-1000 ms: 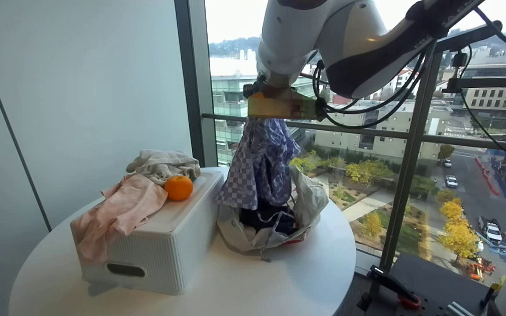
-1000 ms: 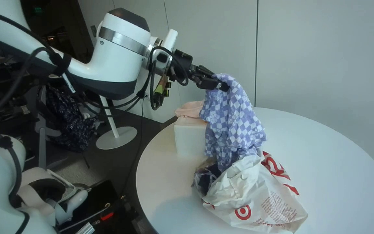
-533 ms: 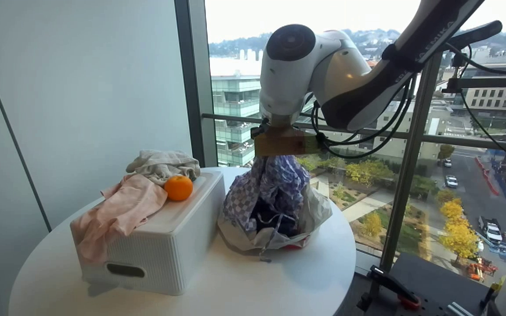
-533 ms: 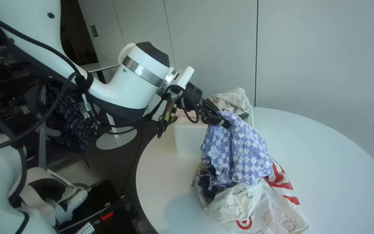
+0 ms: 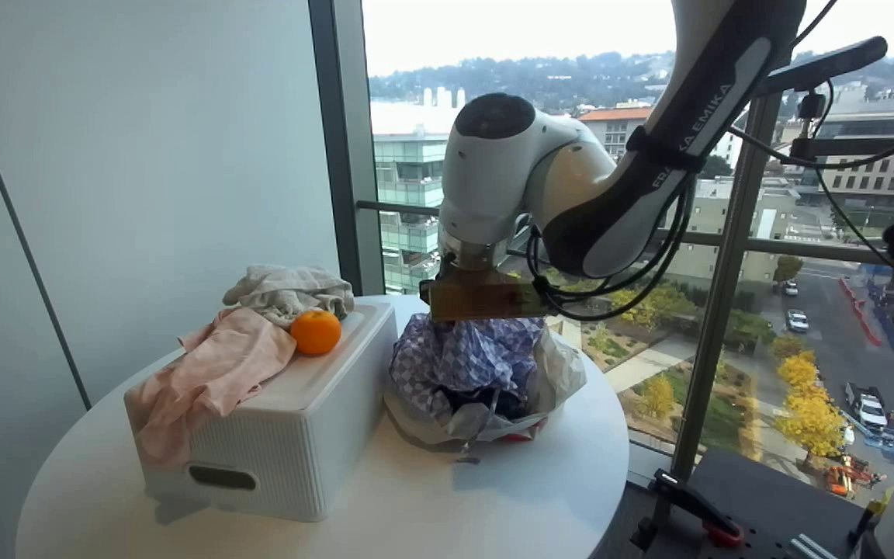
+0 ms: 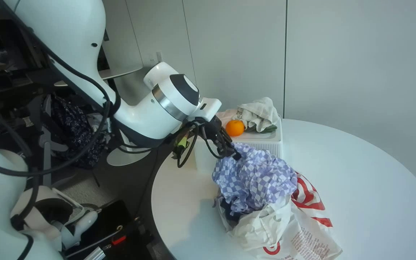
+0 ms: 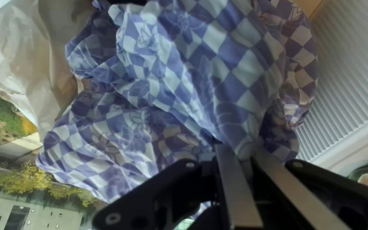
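Operator: In an exterior view, reading left to right, what is located left of the pincer (image 7: 241, 151)?

Technician: A white ribbed storage box (image 5: 284, 466), standing on the round white desk (image 5: 416, 516). A pink cloth (image 5: 230, 353) lies across its lid and hangs over the near edge. Next, a grey cloth (image 5: 288, 289) lies bunched toward the rear of the lid. An orange (image 5: 316, 332) sits just beside both, on the side nearer the pincer.

Operator: State the condition of the pincer.

Technician: Clenched on a purple-and-white checkered cloth (image 6: 262, 177). The wrist view shows fabric gathered between the two fingers (image 7: 235, 185).

Operator: Specify the location of that cloth.

Technician: Directly below the pincer, crumpled, its folds spread over the mouth of a white shopping bag (image 6: 311, 233) with red print. Navy fabric (image 5: 513, 404) shows in the bag mouth, beneath the checkered folds.

Operator: And right of the pincer?

Technician: One raised flank of the bag, on the desk. Behind it and farther right stands a framed window (image 5: 715, 310).
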`<state>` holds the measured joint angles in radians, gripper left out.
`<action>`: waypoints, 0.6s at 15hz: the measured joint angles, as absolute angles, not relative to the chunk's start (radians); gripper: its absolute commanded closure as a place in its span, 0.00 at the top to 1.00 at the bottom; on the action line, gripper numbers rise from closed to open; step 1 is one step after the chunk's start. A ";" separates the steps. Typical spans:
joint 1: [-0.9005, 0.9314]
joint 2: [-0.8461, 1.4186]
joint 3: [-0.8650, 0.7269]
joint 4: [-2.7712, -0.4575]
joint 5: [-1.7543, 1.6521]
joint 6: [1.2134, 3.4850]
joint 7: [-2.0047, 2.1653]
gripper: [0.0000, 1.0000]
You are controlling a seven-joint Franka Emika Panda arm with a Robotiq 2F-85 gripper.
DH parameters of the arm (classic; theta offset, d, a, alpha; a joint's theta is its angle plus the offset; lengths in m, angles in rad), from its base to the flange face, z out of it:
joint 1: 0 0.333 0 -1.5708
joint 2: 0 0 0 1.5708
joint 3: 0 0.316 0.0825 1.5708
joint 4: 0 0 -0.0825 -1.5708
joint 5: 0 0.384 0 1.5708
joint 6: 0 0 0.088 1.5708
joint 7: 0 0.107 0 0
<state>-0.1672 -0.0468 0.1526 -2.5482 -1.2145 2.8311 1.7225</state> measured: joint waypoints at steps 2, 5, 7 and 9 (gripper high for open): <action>-0.173 0.013 0.140 -2.545 -1.147 2.831 1.675 0.04; -0.195 0.089 0.114 -2.533 -1.081 2.816 1.640 0.04; -0.208 0.116 0.097 -2.514 -1.069 2.791 1.639 0.04; -0.213 0.126 0.085 -2.485 -1.069 2.752 1.640 0.04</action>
